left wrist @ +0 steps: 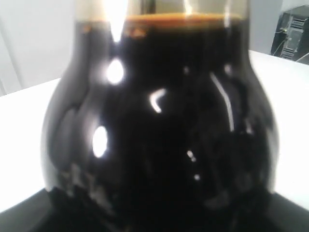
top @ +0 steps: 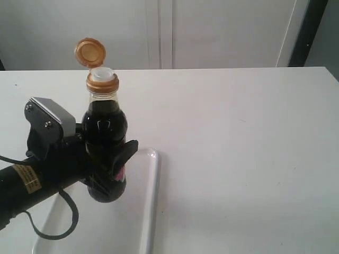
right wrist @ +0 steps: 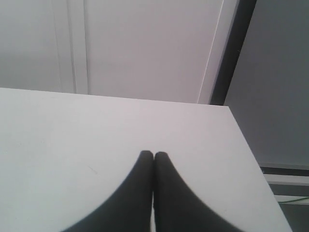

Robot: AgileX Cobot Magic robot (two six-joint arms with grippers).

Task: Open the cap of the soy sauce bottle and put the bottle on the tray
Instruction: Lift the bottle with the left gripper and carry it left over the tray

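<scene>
The soy sauce bottle (top: 104,143) stands upright at the left of the exterior view, held around its body by my left gripper (top: 106,159), which is shut on it. Its golden-brown cap (top: 90,53) is flipped open and stands up behind the white spout (top: 103,74). The bottle's base hangs over the white tray (top: 151,190); whether it touches the tray I cannot tell. In the left wrist view the dark bottle (left wrist: 159,125) fills nearly the whole picture and the fingers show at the bottom, on both sides of it. My right gripper (right wrist: 153,155) is shut with nothing in it, above bare table, out of the exterior view.
The white table (top: 238,148) runs wide to the right of the tray. Its far edge meets a pale wall (top: 212,32). The table's right edge (right wrist: 251,159) shows in the right wrist view, with a dark vertical post (right wrist: 231,58) beyond it.
</scene>
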